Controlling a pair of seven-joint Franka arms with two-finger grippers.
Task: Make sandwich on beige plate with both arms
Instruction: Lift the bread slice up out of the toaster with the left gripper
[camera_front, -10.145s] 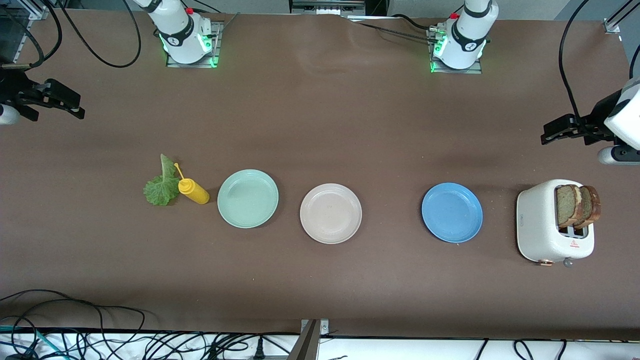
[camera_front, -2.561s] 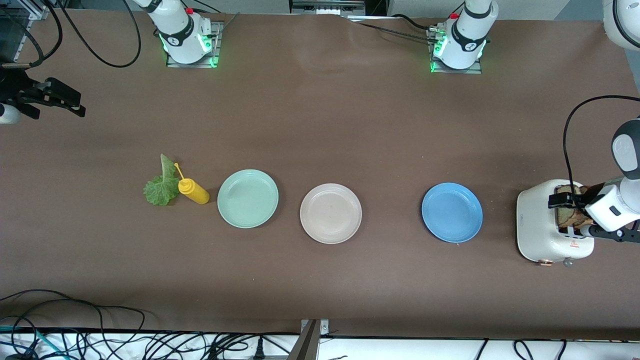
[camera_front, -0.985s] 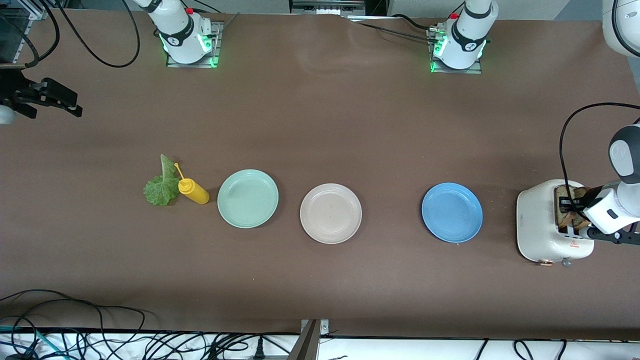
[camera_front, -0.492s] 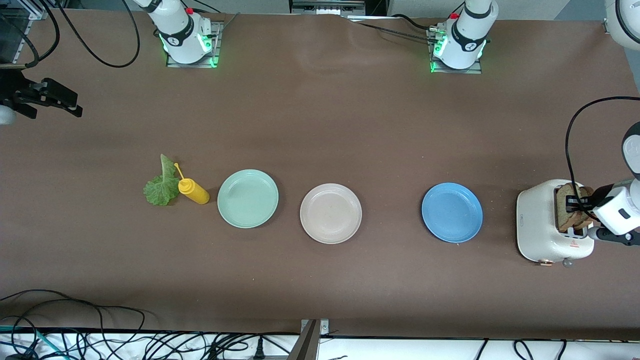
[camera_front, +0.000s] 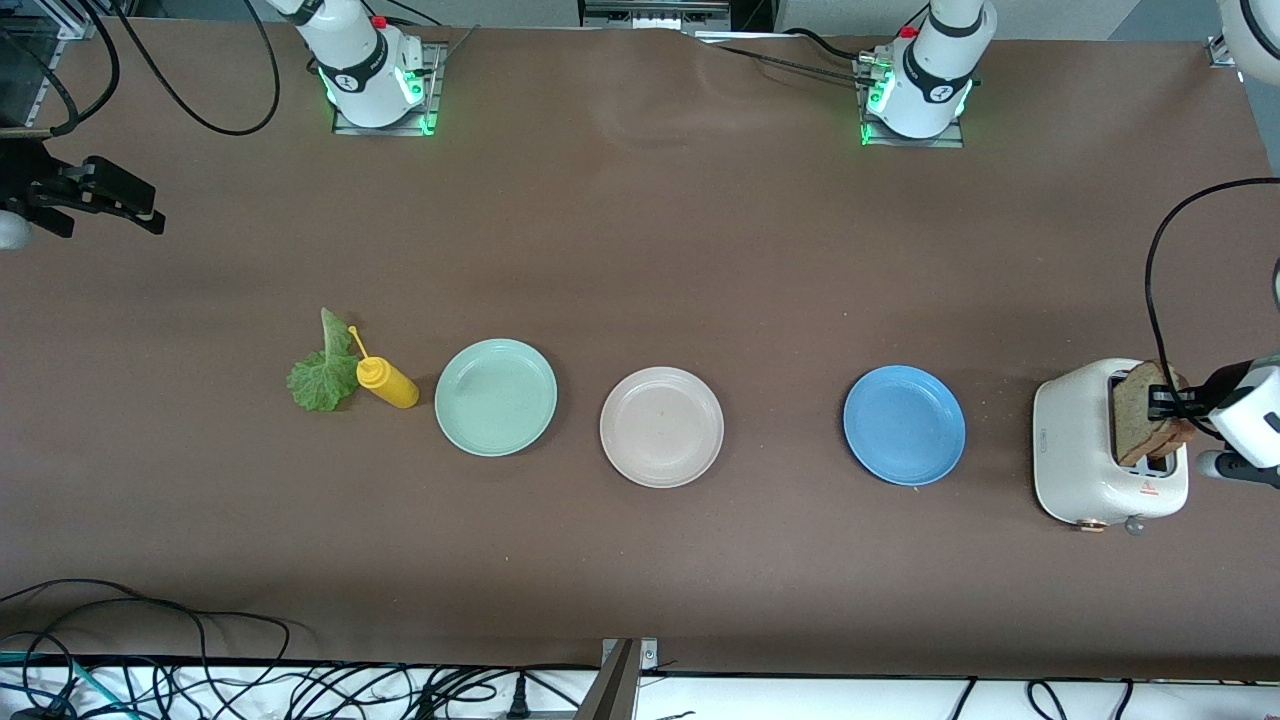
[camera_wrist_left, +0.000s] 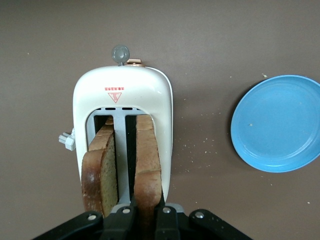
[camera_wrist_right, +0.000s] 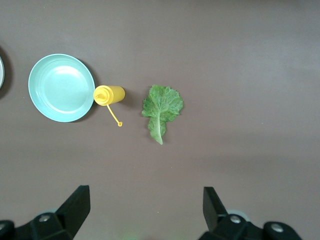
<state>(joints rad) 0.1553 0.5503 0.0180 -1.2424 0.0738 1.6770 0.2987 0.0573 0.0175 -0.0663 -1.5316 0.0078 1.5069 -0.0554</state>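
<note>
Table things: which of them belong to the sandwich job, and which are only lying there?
For the job:
- beige plate
- bread slices in the toaster, one clamped by the left claw
- lettuce leaf
- right claw, open, waiting

Only lying there:
- mint-green plate
- blue plate
- yellow squeeze bottle

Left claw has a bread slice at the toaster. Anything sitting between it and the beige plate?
Yes: the blue plate lies flat on the table between the toaster and the beige plate. The left claw, shut on the bread slice, would probably clear it by carrying the slice above it. Nothing else visible in between.
</note>
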